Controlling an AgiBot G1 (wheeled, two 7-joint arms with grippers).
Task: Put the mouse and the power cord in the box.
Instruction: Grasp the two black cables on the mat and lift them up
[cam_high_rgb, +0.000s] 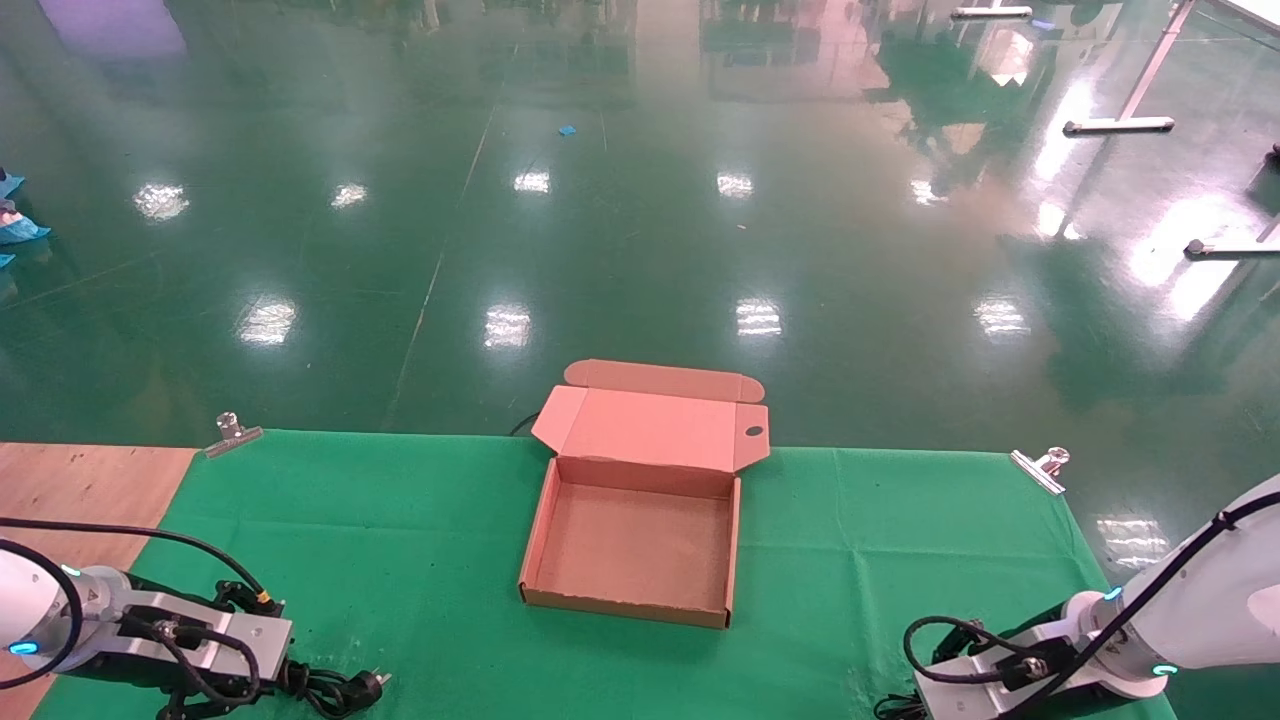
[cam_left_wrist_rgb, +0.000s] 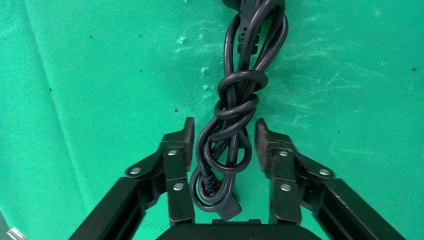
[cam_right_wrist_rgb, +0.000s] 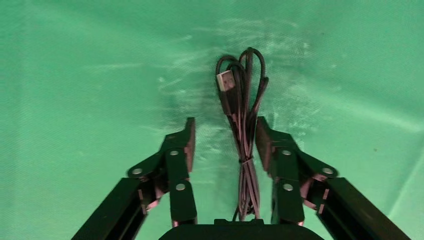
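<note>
Down at the near left corner of the green cloth, the left gripper stands spread around the power cord — pads clear of it. Squeeze just below the knot so the whole coil lifts together. Centre, the box lies open and empty. Rightward, the right gripper gapes around the mouse's bundled cable — the mouse body is hidden.
</note>
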